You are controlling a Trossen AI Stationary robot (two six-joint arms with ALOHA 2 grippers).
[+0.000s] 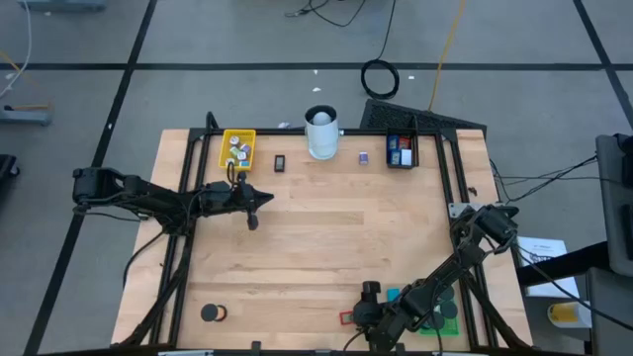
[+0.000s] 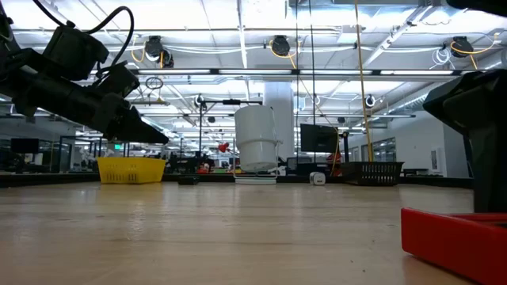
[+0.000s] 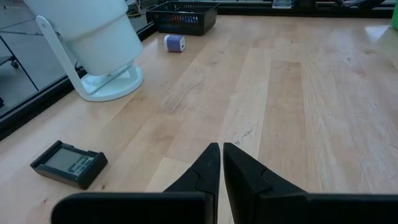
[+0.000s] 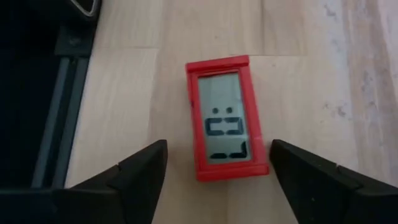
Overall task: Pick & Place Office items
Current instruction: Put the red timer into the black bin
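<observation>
Right gripper (image 4: pixel 217 165) fingers spread wide, straddling the red timer (image 4: pixel 225 117) at near worktop edge; off-centre closing risks skewing it. Left gripper (image 3: pixel 221 163) shut, empty.

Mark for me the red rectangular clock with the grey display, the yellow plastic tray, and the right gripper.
Red rectangular clock (image 4: pixel 226 116): right wrist view, on its grey display.
Yellow plastic tray (image 1: pixel 247 141): high view, on its right wall.
Right gripper (image 4: pixel 217 168): right wrist view, midway between its open fingertips, which straddle the clock.
</observation>
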